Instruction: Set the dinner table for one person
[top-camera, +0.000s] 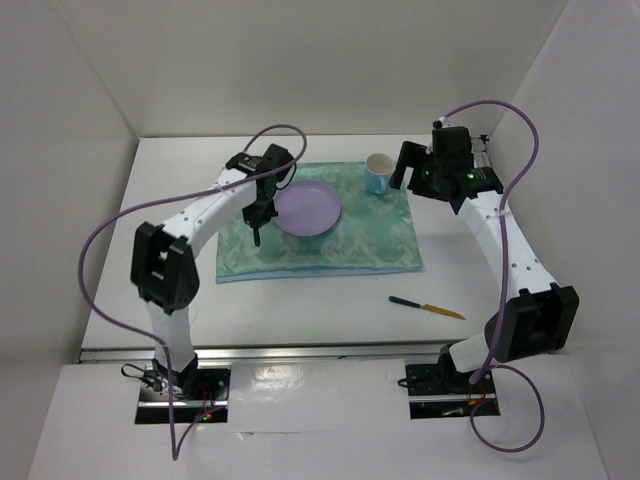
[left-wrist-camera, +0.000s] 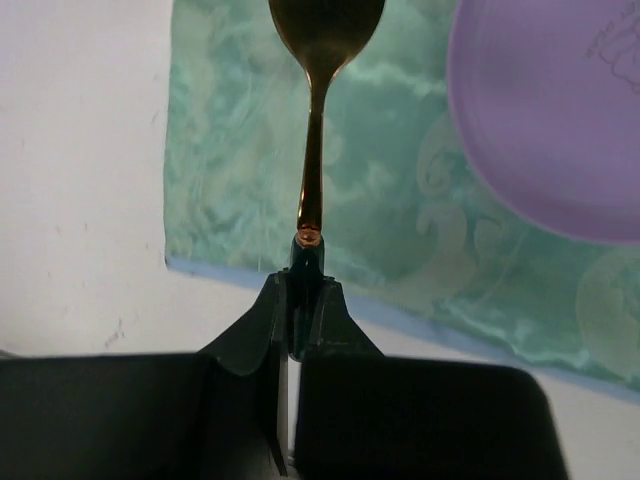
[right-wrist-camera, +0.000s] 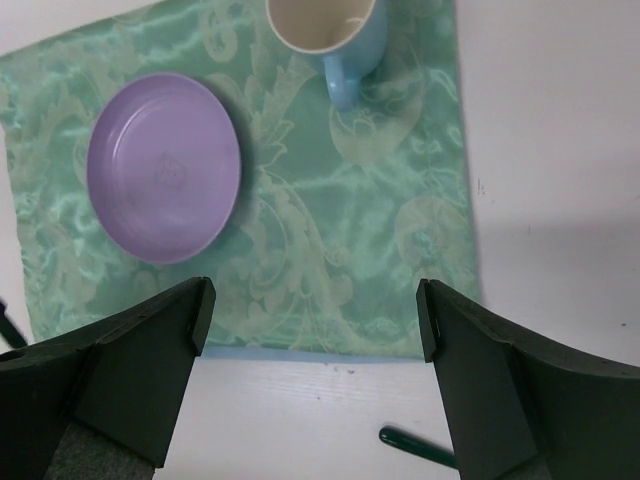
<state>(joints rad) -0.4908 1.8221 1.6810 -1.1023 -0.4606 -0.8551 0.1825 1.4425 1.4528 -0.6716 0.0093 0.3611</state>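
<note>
Over the left strip of the teal patterned cloth (top-camera: 340, 250), between its edge and the purple plate (top-camera: 307, 208): the left gripper (left-wrist-camera: 308, 290), jaws pinched tight partway along the green handle of a coppery spoon (left-wrist-camera: 318, 110). Handle straight out from the fingers, bowl farthest away, roughly in line with the cloth's left edge. Gripped mid-handle, probably, to leave the bowl end free for laying flat beside the plate without the fingers fouling the fabric. Touching the cloth or hanging just above it: cannot tell.

Beneath all of this, the dinner table (top-camera: 300, 310): broad white top, reaching well beyond the cloth on every side, arm bases at its near edge. Cloth spread mid-table as the place setting, plate left of centre on it, blue mug (top-camera: 378, 172) upright near the far right corner.

Near the mug, above the cloth's right part: the right gripper (right-wrist-camera: 315, 300), jaws spread wide, nothing between them. Held open and raised, most likely in readiness for another item.

Off the cloth, on bare table in front of its near right corner: a green-handled knife (top-camera: 427, 306), flat, yellow blade pointing right. Likely work for the right gripper, being on that side, with a plausible spot on the cloth to the right of the plate. Thin and flush against the top, so probably awkward to pinch.
</note>
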